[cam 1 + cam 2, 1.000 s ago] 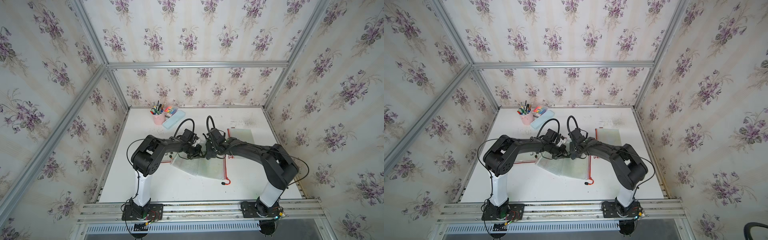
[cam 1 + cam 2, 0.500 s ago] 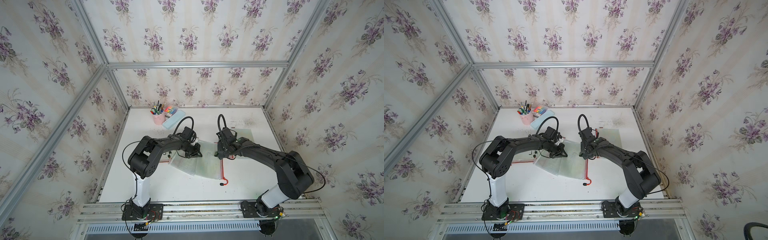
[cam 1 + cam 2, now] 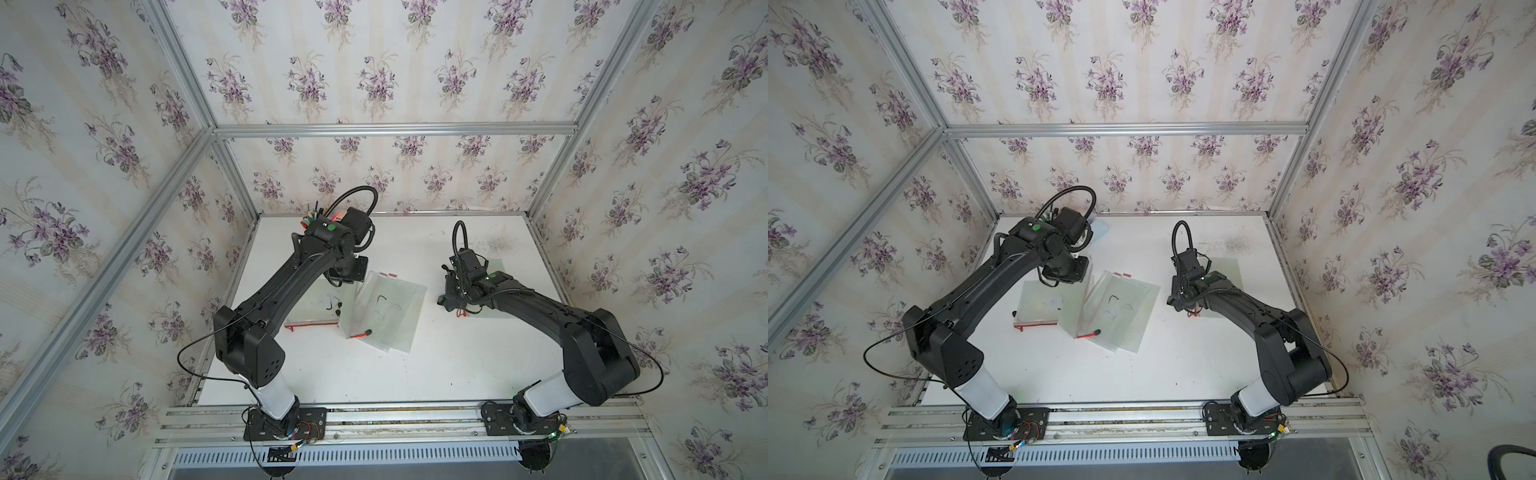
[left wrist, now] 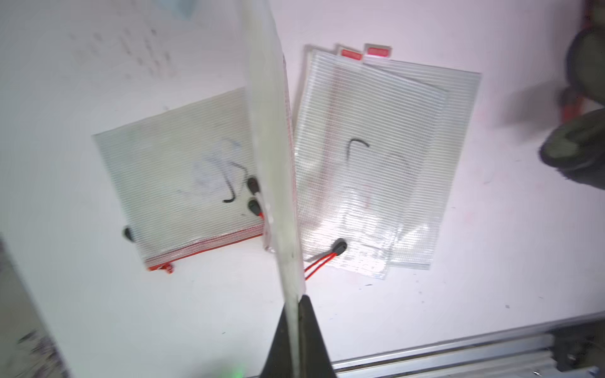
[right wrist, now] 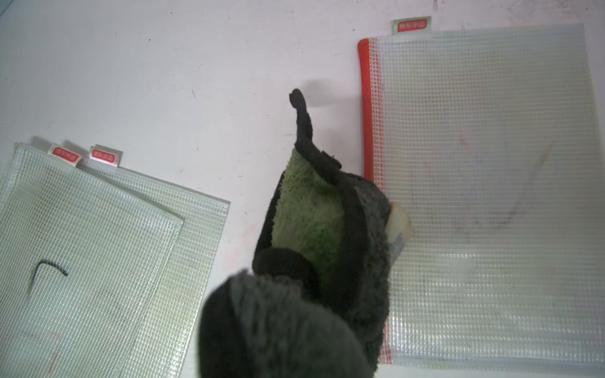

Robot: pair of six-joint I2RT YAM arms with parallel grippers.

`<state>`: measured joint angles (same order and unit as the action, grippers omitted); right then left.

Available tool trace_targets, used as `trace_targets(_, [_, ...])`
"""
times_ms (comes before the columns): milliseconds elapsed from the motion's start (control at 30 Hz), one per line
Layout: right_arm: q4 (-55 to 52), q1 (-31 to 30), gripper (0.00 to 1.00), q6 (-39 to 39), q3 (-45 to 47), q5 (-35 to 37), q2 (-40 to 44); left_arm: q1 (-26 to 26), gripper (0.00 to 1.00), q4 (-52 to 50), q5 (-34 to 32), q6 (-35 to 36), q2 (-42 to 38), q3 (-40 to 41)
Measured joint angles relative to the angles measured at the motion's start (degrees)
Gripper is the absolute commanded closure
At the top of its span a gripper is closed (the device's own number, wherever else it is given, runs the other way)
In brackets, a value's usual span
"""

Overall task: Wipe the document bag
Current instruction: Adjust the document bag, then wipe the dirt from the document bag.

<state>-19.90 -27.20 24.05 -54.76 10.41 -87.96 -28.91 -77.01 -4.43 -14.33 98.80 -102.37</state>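
In both top views the left claw (image 3: 348, 276) is hovering at centre-left of the frame, clamped on a hanging document bag (image 3: 352, 301) that is dangling on edge over the table (image 3: 436, 370). The right claw (image 3: 451, 296) is sitting low at centre-right, closed on a cloth (image 3: 444, 300), above a flat bag (image 3: 1227, 266). One pen cup (image 3: 309, 217) is standing at the table's upper left.

In the left wrist view the hanging document bag is running up mid-frame as a thin strip from the shut jaws. Left of it a marked bag (image 4: 183, 183) is lying flat. Right of it an overlapped pair (image 4: 376, 157) is lying, the upper one bearing a black stroke. The jaws are taking only a sliver of floppy plastic, so the bag is likely to slip, or fold away under the cloth's pressure.

In the right wrist view the cloth is hiding the fingers and overhanging the red zip edge of the flat bag, which is lying loose at the frame's right. A wiping stroke risks dragging it along.

I am counting five bags for certain: one held, one flat, two overlapped, and at least one marked, where three zip pulls hint at a stack. There is one cloth, one pen cup and two claws.
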Motion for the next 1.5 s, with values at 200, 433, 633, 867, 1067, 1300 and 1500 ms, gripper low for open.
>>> trace_targets(200, [0.7, 1.4, 0.88, -0.22, 1.2, -0.66, 1.42, -10.56, 1.0, -4.92, -2.19, -3.56, 10.82, -5.53])
trace_targets(433, [-0.85, 6.75, 0.87, -0.66, 4.9, -0.39, 8.83, -18.53, 0.85, -2.51, 5.79, -9.77, 21.9, -12.02])
trace_targets(633, [-3.76, 9.46, 0.87, -2.36, 4.92, -0.04, 11.65, -21.99, 0.04, 2.16, 17.66, -8.66, 31.01, -25.33])
trace_targets(867, [-8.17, 6.67, 0.85, -3.02, 0.2, 3.45, 10.51, -12.22, 0.03, 14.08, 29.44, -7.41, 19.8, -5.66])
trace_targets(1067, [-6.88, -7.67, 0.85, -0.85, -4.22, 2.29, 2.82, -1.68, 0.09, 22.08, 33.35, -6.47, 17.22, 7.61])
trace_targets(1300, [-1.9, -14.73, 0.86, 2.97, -3.52, -2.1, -8.41, 1.33, 0.12, 29.2, 35.39, -5.81, 18.67, 17.22])
trace_targets(1500, [2.78, -15.1, 0.86, 4.46, -0.92, -3.78, -13.14, 1.7, 0.15, 33.33, 38.69, -5.18, 17.94, 21.46])
